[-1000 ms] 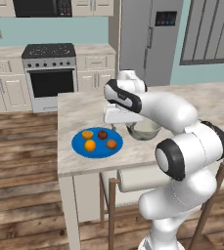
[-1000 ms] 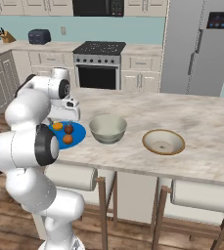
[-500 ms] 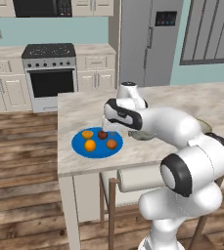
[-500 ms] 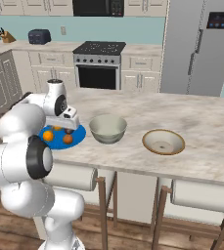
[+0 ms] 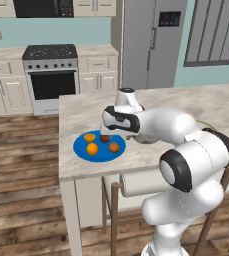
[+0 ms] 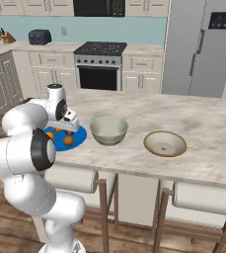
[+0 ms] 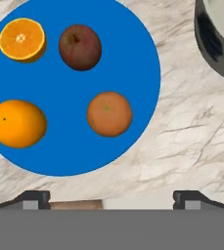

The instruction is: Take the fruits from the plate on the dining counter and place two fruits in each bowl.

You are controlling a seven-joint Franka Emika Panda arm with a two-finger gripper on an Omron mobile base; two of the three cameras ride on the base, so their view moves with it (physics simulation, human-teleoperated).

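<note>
The blue plate (image 7: 64,83) lies on the beige marbled dining counter (image 7: 182,132) and carries four fruits: a cut-faced orange (image 7: 22,39), a dark red-brown apple (image 7: 80,47), a whole orange (image 7: 18,123) and a reddish-orange fruit (image 7: 109,114). My gripper (image 7: 111,200) hangs open just above the plate's edge nearest the grey-green bowl (image 7: 216,34), nothing between its fingertips (image 7: 33,197). From the left base the gripper (image 5: 107,133) hovers over the plate (image 5: 103,156) by the apple (image 5: 105,138). From the right, the plate (image 6: 80,134), grey-green bowl (image 6: 108,129) and tan-rimmed bowl (image 6: 165,143) stand in a row.
Stools (image 6: 198,197) are tucked under the counter's near edge. A stove (image 6: 100,69) and a refrigerator (image 6: 203,47) stand along the far wall. Bare counter top (image 6: 149,111) stretches behind both bowls.
The arm has swung down and toward the plate; the open gripper now hangs low over its bowl-side edge. Fruits, plate and bowls have not moved.
</note>
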